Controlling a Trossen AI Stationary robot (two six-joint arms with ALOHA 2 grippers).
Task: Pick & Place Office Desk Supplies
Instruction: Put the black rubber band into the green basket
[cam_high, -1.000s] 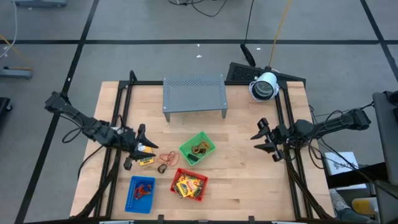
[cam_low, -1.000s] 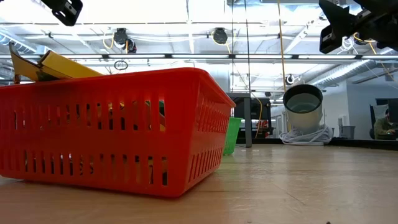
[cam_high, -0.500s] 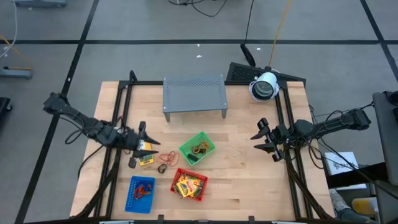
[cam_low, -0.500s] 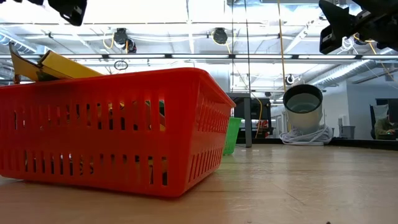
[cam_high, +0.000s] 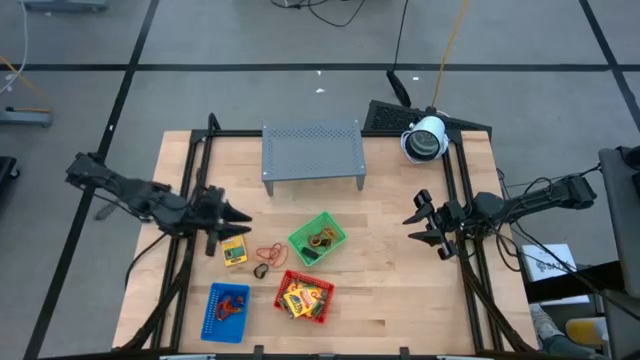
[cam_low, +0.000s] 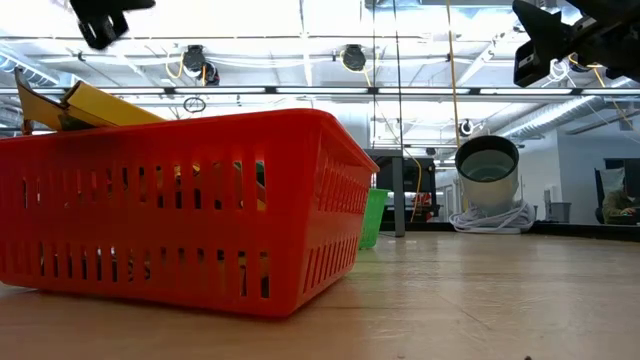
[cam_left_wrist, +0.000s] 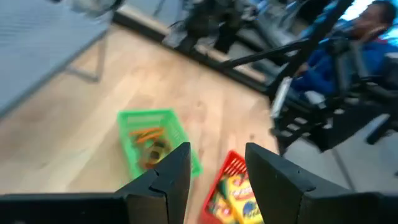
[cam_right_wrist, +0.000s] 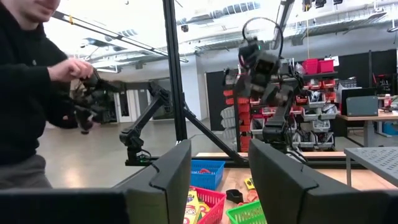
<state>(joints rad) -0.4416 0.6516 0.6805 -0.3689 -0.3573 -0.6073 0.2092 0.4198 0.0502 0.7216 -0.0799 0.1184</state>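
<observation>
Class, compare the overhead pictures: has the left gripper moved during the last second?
Yes. The left gripper has drawn away from the small yellow packet towards the grey perforated metal rack.

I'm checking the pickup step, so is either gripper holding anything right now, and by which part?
Nothing is held. The left gripper is open and empty above the table; the small yellow packet lies on the wood. The right gripper waits open, empty.

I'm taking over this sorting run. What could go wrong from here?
1. The flat yellow packet lies on the wooden table close to thin orange rubber-band loops; a grab could catch both.
2. The left gripper is open and empty above them; the loops lie flat and may slip out.
3. The red mesh tray already holds packets, one jutting over its rim in the low view, so another might slide off.
</observation>
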